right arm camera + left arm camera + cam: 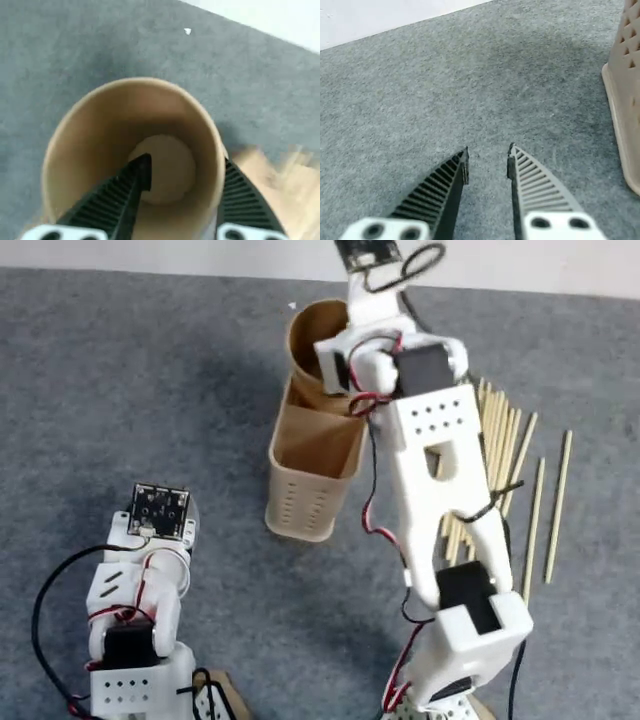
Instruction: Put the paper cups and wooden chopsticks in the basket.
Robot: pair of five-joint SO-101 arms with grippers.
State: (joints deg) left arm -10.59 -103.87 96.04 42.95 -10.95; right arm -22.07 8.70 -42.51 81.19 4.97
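A brown paper cup (308, 338) hangs tilted at the far end of the tan perforated basket (300, 495), its lower part inside the basket's rim. My right gripper (186, 162) is part open astride the cup's wall (125, 115), one finger inside and the other outside. Several wooden chopsticks (502, 440) lie on the grey mat to the right of the right arm, partly hidden under it. My left gripper (487, 155) stands open with nothing between its fingers, low over bare mat at the near left. The basket's wall (626, 100) is off to its side.
Two chopsticks (556, 508) lie a little apart from the bundle, farther right. Grey mat (130, 380) covers the table, with a white strip (520, 265) along the far edge. The left arm's body (135, 640) sits at the near left.
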